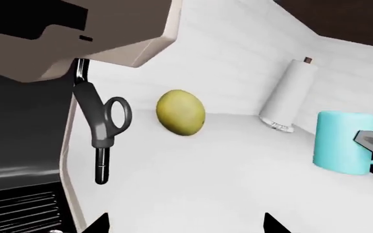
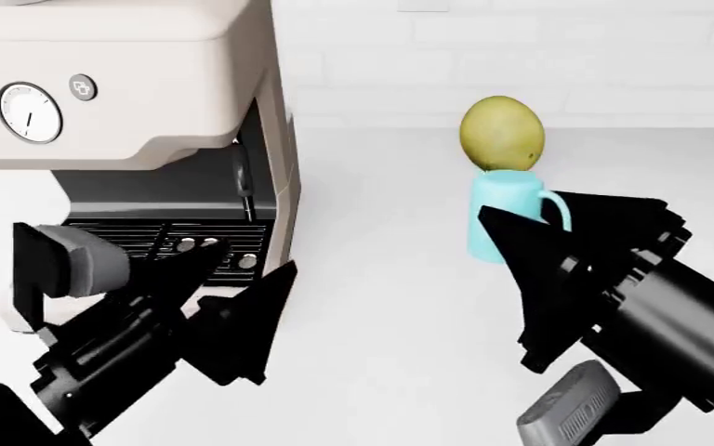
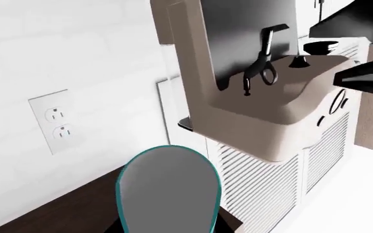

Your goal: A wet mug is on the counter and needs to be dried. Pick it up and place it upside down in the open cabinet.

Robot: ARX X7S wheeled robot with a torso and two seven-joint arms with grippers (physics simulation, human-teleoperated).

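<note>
While the espresso machine (image 2: pixel 122 93) fills the left of the head view, a cream glossy box with a round gauge, a button and a dark ribbed drip grille, the left gripper (image 2: pixel 239 321) sits low in front of it, black angular fingers spread wide with nothing between them, arm angled up from bottom left with a grey cylindrical joint behind. Steam wand (image 1: pixel 105 131) hangs at the machine's side: dark metal rod with a loop. Counter (image 2: pixel 382 307) is smooth, plain white, matte. Yellow-green fruit (image 2: pixel 502 133) is oval, slightly dull skin, standing behind the mug near the white brick wall. Mug (image 2: pixel 506 216) is a smooth light-turquoise cylinder, held upside down above the counter, loop handle toward the right. Right gripper (image 2: pixel 524 279) reaches in from bottom right, black wedge fingers, one tip overlapping the mug's lower body in the head view; closed on it, holding it. Right wrist view looks up at the mug's rim, grey inside. Paper towel roll (image 1: pixel 290 97), white, upright cylinder, stands farther back by the wall, seen in left wrist view.
</note>
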